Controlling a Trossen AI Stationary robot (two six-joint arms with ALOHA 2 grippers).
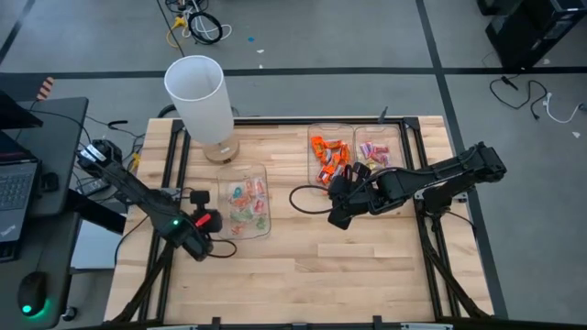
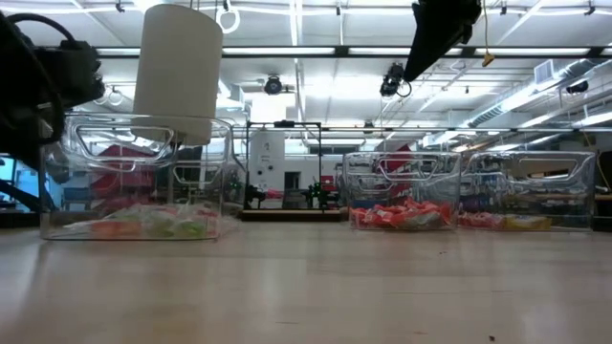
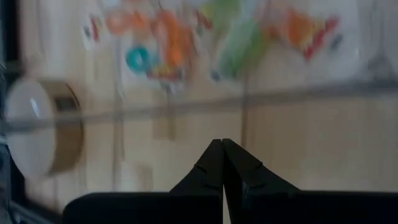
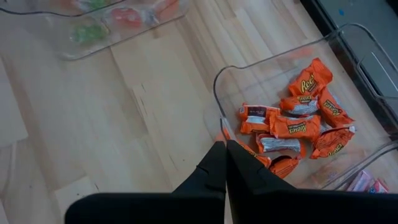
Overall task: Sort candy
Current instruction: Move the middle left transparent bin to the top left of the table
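The wooden counter [image 1: 367,266] is seen from above with a white lamp [image 1: 200,96] standing at its far left part. Three clear trays are placed on it: the left tray [image 1: 261,229], the middle tray [image 1: 315,137] and the right tray [image 1: 396,133], the last two touching side by side.

The candy is sorted by kind. The orange candy [image 1: 328,158] is collected in the middle tray, the pink-and-yellow candy [image 1: 372,154] in the right tray, and the mixed-colour candy [image 1: 244,202] in the left tray. The pieces lie flat, and their long axes point in many different directions.

The left hand [image 1: 209,222] is held just beside the left tray, closed and empty. The right hand [image 1: 341,192] is held at the near edge of the middle tray, also closed on nothing.

Only in the right wrist view can the printed wrappers be read. In the low view the heaps are seen only as low coloured bands behind the tray walls.
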